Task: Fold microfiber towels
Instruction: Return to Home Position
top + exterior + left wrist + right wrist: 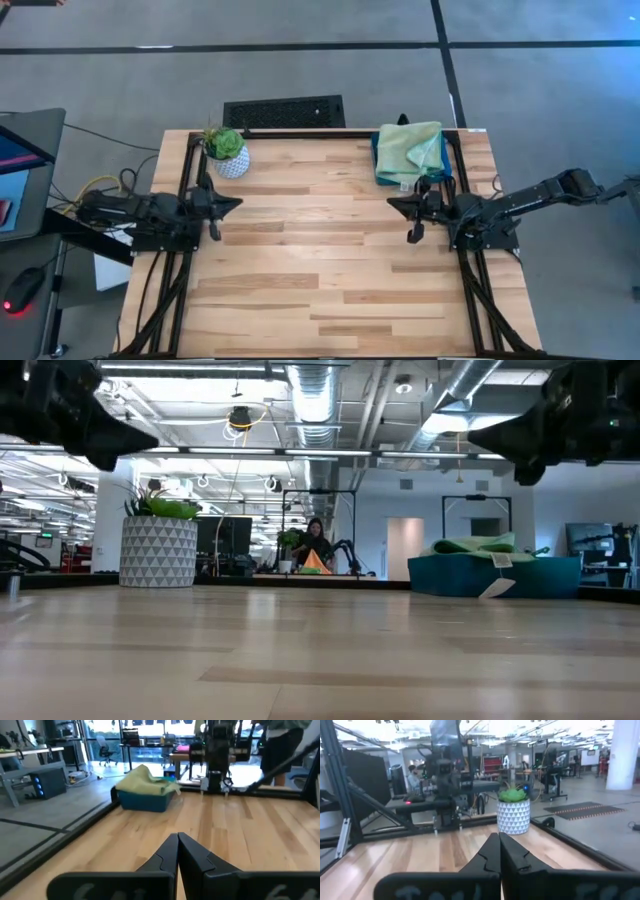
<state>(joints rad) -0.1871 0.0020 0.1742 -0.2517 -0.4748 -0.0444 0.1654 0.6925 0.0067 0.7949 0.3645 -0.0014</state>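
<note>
A pile of towels, a pale green one point(410, 148) on top, lies in a teal tray point(379, 160) at the table's far right. The pile also shows in the low view point(478, 546) and in the left wrist view point(142, 781); the other towels are hidden under it. My left gripper point(238, 203) is shut and empty above the table's left side. My right gripper point(392, 203) is shut and empty above the right side, near of the tray. Both hang clear of the table.
A potted plant in a white patterned pot point(227, 152) stands at the far left of the wooden table point(320, 260). A white tag point(497, 587) hangs off the tray's front. A person point(316, 545) sits far behind the table.
</note>
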